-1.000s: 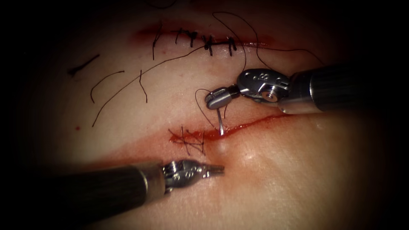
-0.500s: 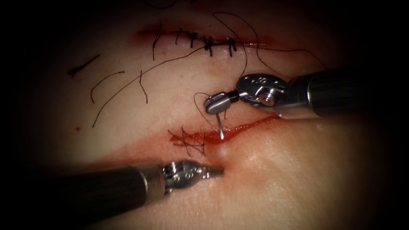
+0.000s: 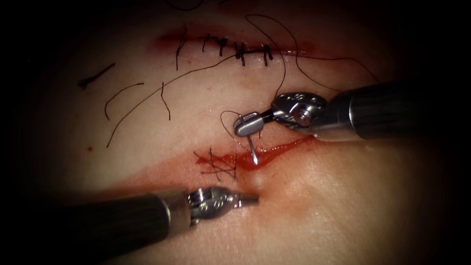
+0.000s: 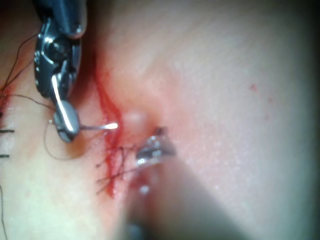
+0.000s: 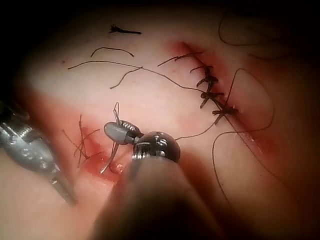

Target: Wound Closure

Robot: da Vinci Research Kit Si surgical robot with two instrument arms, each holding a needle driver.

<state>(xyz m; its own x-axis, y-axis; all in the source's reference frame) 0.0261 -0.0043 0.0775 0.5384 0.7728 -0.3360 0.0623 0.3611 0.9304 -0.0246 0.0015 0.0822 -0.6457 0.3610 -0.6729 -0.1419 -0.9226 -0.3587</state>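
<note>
My right tool (image 3: pixel 248 123) is shut on the curved needle (image 3: pixel 252 149) near its rear end, just above the open cut (image 3: pixel 284 145). The needle points down into the cut at its middle, with its tip buried. A small bump (image 3: pixel 256 179) rises in the tissue on the cut's near edge. My left tool (image 3: pixel 249 198) lies shut and holds nothing, its tip just below that bump. Dark thread (image 3: pixel 224 122) loops beside the right jaws. The left wrist view shows the needle (image 4: pixel 97 128) between the right tool (image 4: pixel 65 122) and the left tool (image 4: pixel 155 150). The right wrist view shows the needle (image 5: pixel 109 159) in the cut.
Crossed stitches (image 3: pixel 217 165) close the cut's left part, with red fluid (image 3: pixel 245 158) around them. A second stitched cut (image 3: pixel 240 49) runs across the far tissue. Long thread (image 3: pixel 282 59) curves over it. Cut ends of thread (image 3: pixel 95 74) lie at the far left.
The right tool has shifted slightly left and down and rolled, driving the needle deeper into the cut. The bump in the near edge has moved lower. The left tool has stayed put.
</note>
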